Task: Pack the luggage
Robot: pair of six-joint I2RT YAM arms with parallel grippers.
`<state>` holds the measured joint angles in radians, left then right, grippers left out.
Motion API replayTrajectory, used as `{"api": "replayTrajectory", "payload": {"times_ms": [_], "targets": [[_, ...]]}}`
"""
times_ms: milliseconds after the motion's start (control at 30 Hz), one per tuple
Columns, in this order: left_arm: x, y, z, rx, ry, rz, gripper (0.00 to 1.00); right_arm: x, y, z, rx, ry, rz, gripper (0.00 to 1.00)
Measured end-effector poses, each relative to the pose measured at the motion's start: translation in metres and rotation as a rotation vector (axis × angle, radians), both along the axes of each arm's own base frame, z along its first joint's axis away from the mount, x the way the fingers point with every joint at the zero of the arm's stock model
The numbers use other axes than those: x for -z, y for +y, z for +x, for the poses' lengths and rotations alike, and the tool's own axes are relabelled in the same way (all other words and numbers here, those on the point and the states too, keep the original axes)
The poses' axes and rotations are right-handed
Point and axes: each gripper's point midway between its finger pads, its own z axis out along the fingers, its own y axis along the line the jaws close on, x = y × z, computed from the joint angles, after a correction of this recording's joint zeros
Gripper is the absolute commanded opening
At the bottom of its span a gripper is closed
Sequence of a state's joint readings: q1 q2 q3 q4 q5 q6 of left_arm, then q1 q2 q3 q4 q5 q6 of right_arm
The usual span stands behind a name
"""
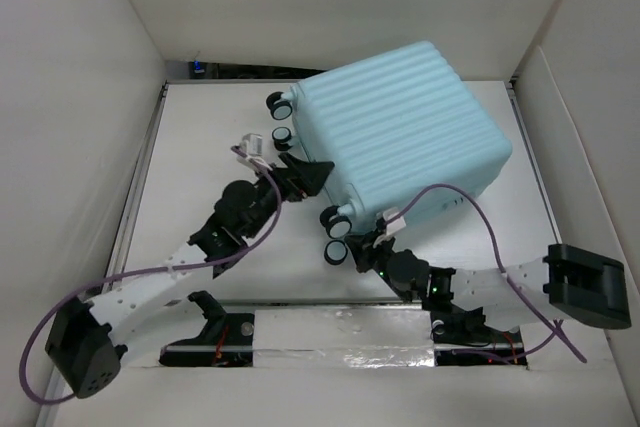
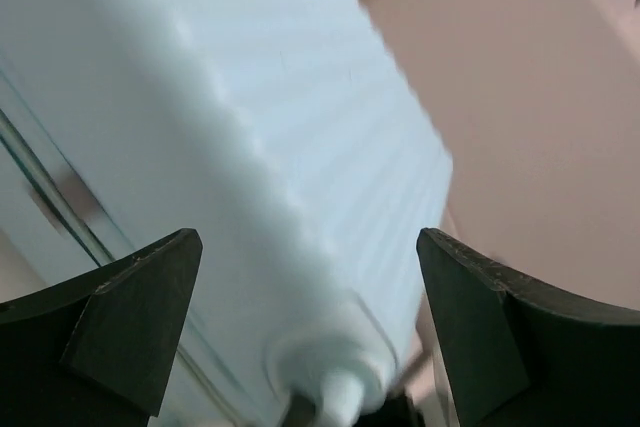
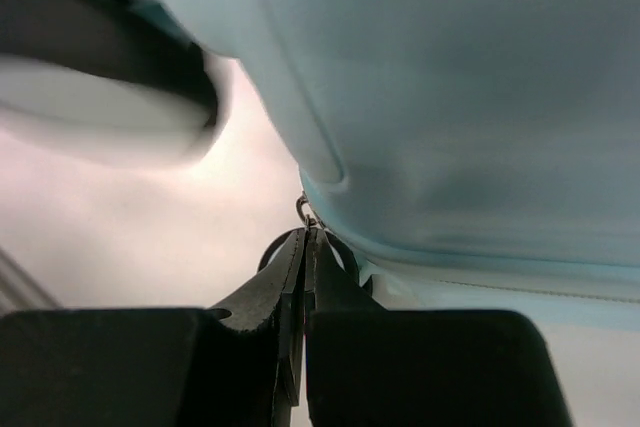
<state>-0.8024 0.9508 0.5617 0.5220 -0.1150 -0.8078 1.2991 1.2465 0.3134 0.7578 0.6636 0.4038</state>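
the closed luggage [image 1: 400, 127] lay toward the table's [image 1: 200, 147] far right corner; the left gripper [image 1: 305, 175] gaped at its wheeled side, while the right gripper [image 3: 305, 237] pinched a small zipper pull [image 3: 303, 209].

Luggage [image 1: 400, 127]: one. Spinner wheels [image 1: 280, 104] showing: four. End effectors: two (left end effector [image 1: 305, 175], right end effector [image 1: 372, 237]). Desk [image 1: 200, 137]: one.

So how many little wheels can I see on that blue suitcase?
4, all on the left end of the suitcase in the overhead view: two wheels at its far corner, two at its near corner. Its other faces show none; the underside is hidden.
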Motion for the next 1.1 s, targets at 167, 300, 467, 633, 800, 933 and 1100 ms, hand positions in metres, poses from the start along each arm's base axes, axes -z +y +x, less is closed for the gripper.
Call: {"api": "replayTrajectory", "payload": {"times_ms": [167,300,467,633,800,933,1100], "targets": [[-0.05,0.088,0.056,-0.275,-0.094,-0.032,0.86,-0.001,-0.018,-0.021,-0.046,0.04,0.017,0.0],[-0.037,0.163,0.102,-0.442,-0.036,-0.027,0.81,-0.002,-0.031,-0.031,-0.073,0.055,0.002,0.0],[0.008,0.179,0.155,-0.425,0.147,-0.012,0.73,-0.002,-0.043,-0.036,-0.09,0.064,-0.023,0.0],[0.035,0.155,0.17,-0.331,0.205,0.022,0.71,-0.001,-0.046,-0.039,-0.097,0.067,-0.03,0.0],[0.013,0.139,0.171,-0.256,0.025,0.095,0.78,0.0,-0.046,-0.039,-0.099,0.068,-0.028,0.0],[0.007,0.129,0.168,-0.182,-0.107,0.154,0.8,0.0,-0.046,-0.039,-0.099,0.066,-0.032,0.0],[0.025,0.114,0.187,-0.062,-0.148,0.268,0.81,0.0,-0.046,-0.039,-0.103,0.059,-0.039,0.0]]}}
